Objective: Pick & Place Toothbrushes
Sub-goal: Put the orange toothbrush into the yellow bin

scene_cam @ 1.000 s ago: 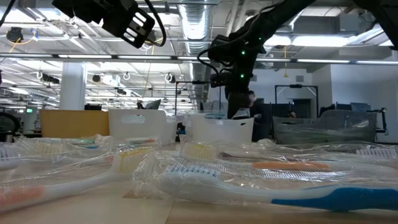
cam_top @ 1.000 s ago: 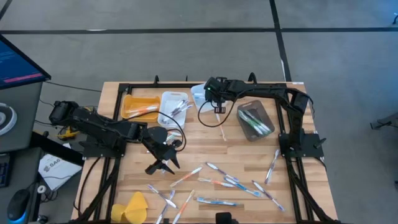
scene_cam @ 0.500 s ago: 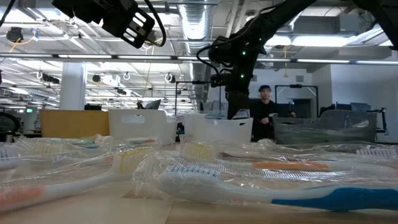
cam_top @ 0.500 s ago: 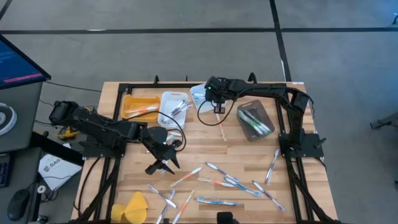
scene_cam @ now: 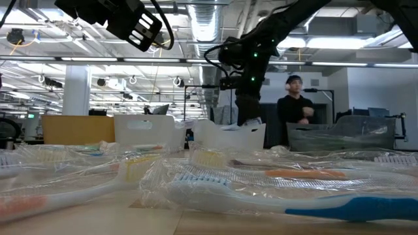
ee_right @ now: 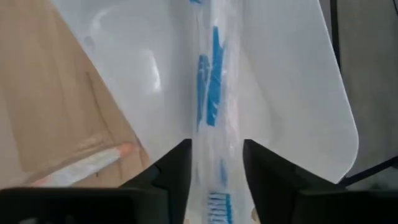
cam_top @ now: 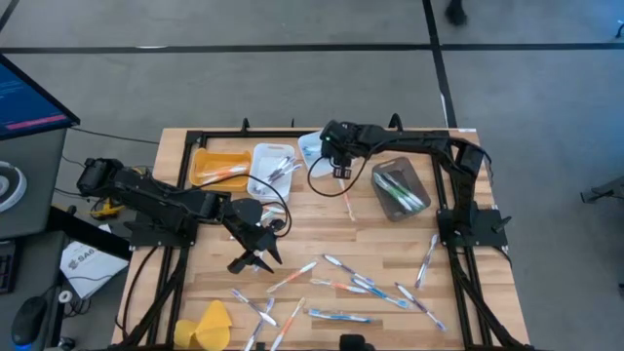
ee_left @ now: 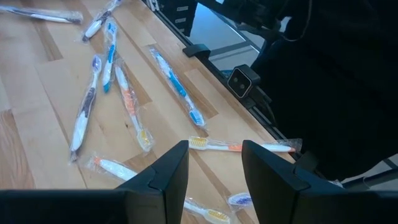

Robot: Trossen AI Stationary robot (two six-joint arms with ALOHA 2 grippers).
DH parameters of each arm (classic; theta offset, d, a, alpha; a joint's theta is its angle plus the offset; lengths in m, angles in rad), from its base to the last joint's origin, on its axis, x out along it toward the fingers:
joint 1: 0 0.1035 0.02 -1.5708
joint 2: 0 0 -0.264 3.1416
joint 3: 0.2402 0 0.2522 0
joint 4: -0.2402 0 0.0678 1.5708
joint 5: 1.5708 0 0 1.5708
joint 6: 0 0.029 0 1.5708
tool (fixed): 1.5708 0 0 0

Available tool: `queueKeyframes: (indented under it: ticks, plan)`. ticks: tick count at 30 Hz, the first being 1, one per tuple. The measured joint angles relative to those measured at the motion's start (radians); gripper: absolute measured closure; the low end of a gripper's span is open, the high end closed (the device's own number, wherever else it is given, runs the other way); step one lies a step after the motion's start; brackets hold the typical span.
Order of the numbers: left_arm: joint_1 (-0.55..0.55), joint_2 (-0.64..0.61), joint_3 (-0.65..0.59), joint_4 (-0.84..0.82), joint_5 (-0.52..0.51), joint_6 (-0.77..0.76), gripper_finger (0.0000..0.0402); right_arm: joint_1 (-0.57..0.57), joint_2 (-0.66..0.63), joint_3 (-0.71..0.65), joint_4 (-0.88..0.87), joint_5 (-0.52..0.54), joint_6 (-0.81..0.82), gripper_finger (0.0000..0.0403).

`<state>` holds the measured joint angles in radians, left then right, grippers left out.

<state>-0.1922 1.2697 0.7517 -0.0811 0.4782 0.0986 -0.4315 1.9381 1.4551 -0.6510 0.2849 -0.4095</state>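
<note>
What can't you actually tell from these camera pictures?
- Right wrist view: whether the right gripper holds the wrapped blue toothbrush between its fingers or has let go over the white bin.
- High view: the white bin's contents; the arm covers it.
- Low view: the wrapped toothbrushes block the table behind.

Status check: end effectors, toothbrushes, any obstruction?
Right end effector over white bin, wrapped blue toothbrush between its fingers. Left end effector open, empty, above scattered toothbrushes. No obstruction seen.

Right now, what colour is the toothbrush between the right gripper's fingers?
Blue and white toothbrush, in clear wrap; right wrist view shows it best.
</note>
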Motion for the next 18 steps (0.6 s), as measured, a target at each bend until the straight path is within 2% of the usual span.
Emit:
queueKeyframes:
  ticks: [5, 9, 18]
  plan:
    - [0.0, 0.0, 0.0, 0.0, 0.0, 0.0, 0.026, 0.021, -0.001, 0.027, -0.002, 0.004, -0.015, 0.0216]
    - [0.0, 0.0, 0.0, -0.001, 0.0, -0.002, 0.026, 0.027, -0.001, 0.06, -0.035, 0.026, -0.015, 0.0194]
    - [0.0, 0.0, 0.0, -0.006, 0.0, -0.047, 0.026, 0.045, -0.001, 0.205, -0.307, 0.03, 0.054, 0.0202]
